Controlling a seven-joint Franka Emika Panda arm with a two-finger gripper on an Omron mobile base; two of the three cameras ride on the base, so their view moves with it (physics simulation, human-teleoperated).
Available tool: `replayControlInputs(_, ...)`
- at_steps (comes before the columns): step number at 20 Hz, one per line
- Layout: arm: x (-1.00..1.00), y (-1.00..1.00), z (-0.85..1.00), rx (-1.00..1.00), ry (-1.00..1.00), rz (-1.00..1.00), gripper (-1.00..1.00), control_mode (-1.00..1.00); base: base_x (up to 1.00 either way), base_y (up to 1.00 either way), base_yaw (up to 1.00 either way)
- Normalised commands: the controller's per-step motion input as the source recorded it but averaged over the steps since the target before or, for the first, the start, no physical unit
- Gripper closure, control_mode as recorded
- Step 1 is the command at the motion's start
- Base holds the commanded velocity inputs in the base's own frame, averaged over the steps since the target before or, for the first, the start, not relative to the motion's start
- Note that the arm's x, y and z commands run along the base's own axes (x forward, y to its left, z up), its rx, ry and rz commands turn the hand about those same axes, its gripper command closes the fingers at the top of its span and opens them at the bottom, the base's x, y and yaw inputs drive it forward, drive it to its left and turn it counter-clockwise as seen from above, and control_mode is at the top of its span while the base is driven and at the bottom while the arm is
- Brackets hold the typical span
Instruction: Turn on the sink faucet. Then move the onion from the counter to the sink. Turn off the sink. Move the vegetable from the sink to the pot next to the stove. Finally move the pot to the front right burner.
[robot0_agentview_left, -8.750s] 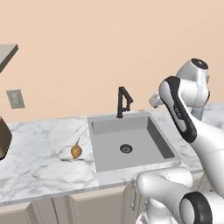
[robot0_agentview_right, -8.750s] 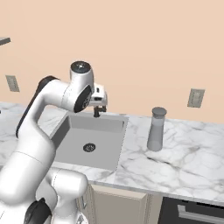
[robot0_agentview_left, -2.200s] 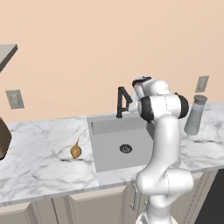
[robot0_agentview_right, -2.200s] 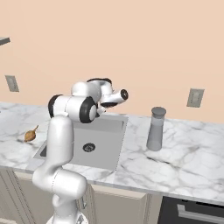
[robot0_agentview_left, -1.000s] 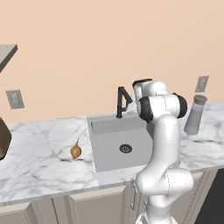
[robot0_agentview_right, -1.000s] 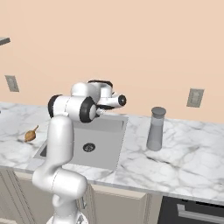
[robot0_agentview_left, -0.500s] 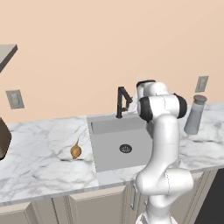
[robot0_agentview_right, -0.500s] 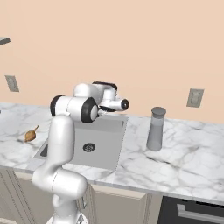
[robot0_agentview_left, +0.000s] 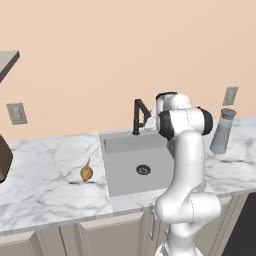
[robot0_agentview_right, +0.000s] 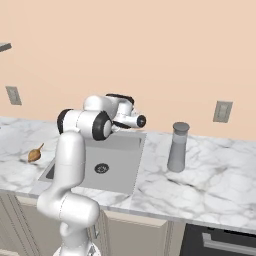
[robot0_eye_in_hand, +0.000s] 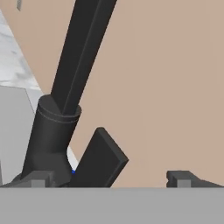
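Observation:
The black sink faucet (robot0_agentview_left: 139, 116) stands behind the grey sink basin (robot0_agentview_left: 120, 172). My hand is close beside it on its right. In the hand view my gripper (robot0_eye_in_hand: 109, 180) is open, its two fingertips (robot0_eye_in_hand: 181, 178) wide apart. The faucet's flat black lever (robot0_eye_in_hand: 101, 156) rises between them, and the faucet base (robot0_eye_in_hand: 49, 135) is by the left tip. Nothing is held. The golden-brown onion (robot0_agentview_left: 86, 173) lies on the white marble counter (robot0_agentview_left: 45, 165) left of the sink, also seen as the onion (robot0_agentview_right: 35, 154). The pot and the stove are out of view.
A grey lidded jar (robot0_agentview_right: 177, 147) stands on the counter right of the sink. A dark brown object (robot0_agentview_left: 4, 160) sits at the far left edge. Wall outlets (robot0_agentview_left: 16, 113) are on the beige wall. A dark appliance front (robot0_agentview_right: 220, 241) shows at the lower right.
The hand has edged slightly closer to the faucet. The jaws have stayed open, and the onion has not moved.

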Motion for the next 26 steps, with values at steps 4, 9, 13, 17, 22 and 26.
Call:
replayControlInputs(4,0.44,0.16,0.0,0.05,0.06,0.0,-1.0,-1.0,0.0,0.0,0.0)
replayControlInputs(9,0.36,0.26,0.0,0.04,0.06,0.0,-1.0,-1.0,0.0,0.0,0.0)
replayControlInputs(13,0.15,0.29,0.0,0.03,0.05,0.0,-1.0,-1.0,0.0,0.0,0.0)
replayControlInputs(17,0.0,0.31,0.0,0.02,0.0,0.0,-1.0,-1.0,0.0,0.0,0.0)
replayControlInputs(22,-0.02,0.29,0.0,0.0,0.0,0.0,-1.0,-1.0,0.0,0.0,0.0)
replayControlInputs(26,0.01,0.29,0.0,0.0,0.0,0.0,-1.0,-1.0,0.0,0.0,0.0)
